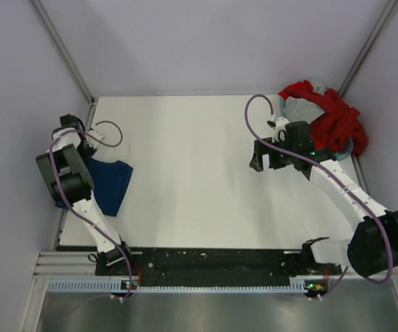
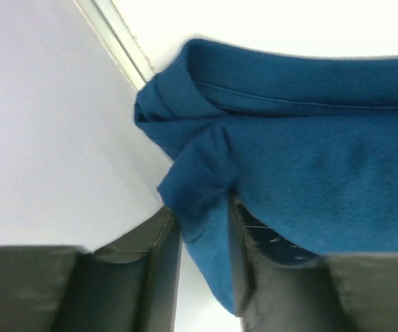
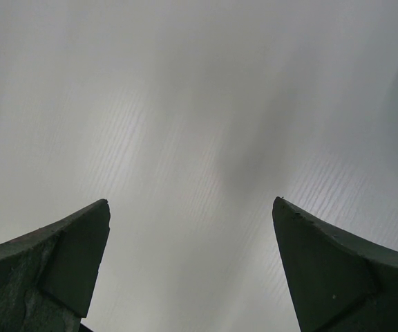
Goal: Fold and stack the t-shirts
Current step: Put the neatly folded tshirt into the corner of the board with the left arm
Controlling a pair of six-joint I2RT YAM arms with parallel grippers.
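Between the narrowly parted jaws of the left gripper (image 2: 202, 211) lies a fold of the navy blue t-shirt (image 2: 309, 159), grip indeterminate, its set-down apparently finishing; next, the right gripper (image 3: 192, 221), spread and empty, should fetch the red t-shirt (image 1: 334, 121) just beyond it.

Bright, even overhead light on the white table (image 1: 199, 200), soft arm shadows, left wrist view blown out at top, blue t-shirt (image 2: 316, 159) blurred, right wrist view dim, grey, with a smudgy shadow
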